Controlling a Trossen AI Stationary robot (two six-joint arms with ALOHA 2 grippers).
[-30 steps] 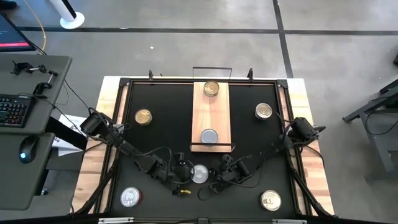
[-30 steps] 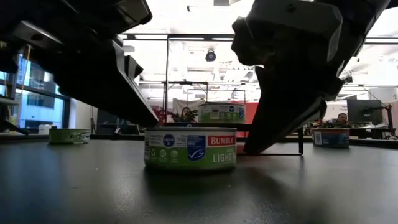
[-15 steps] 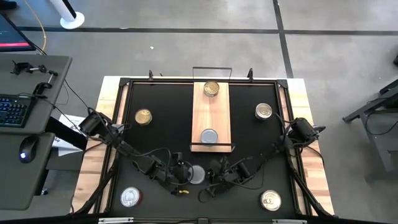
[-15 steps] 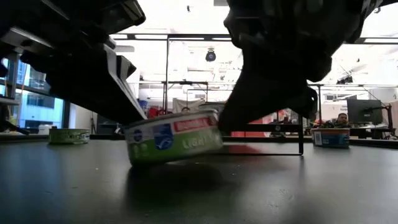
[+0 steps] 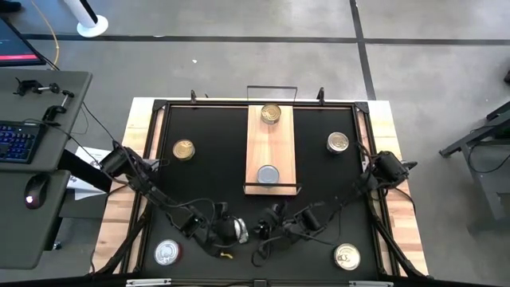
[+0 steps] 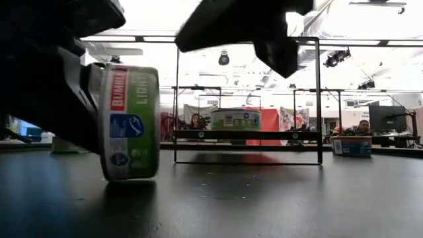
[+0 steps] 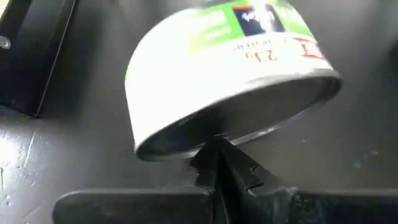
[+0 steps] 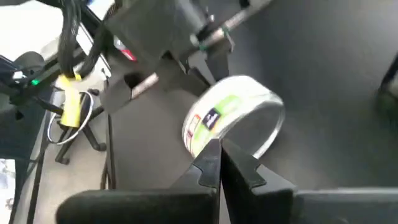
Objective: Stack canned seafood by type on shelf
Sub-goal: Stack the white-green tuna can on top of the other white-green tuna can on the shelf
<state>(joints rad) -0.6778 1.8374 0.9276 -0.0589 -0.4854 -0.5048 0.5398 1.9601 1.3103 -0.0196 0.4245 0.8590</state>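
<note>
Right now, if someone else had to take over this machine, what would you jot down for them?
Left gripper: shut, tips against a green-label tuna can tipped on its edge near the table's front.
Right gripper: shut, empty, beside that can.
Shelf: one gold-lid can at the far end, one silver-lid can at the near end.
Loose on the table: four cans.
Left: right the tipped can, stack all by type.

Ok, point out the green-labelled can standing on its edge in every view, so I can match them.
High view: green-labelled can near the table's front edge, between both arms.
Low view: can at left, on its rim.
Left wrist view: can fills the upper picture.
Right wrist view: can at centre.
Shared landmark: the left tool beside it.
</note>
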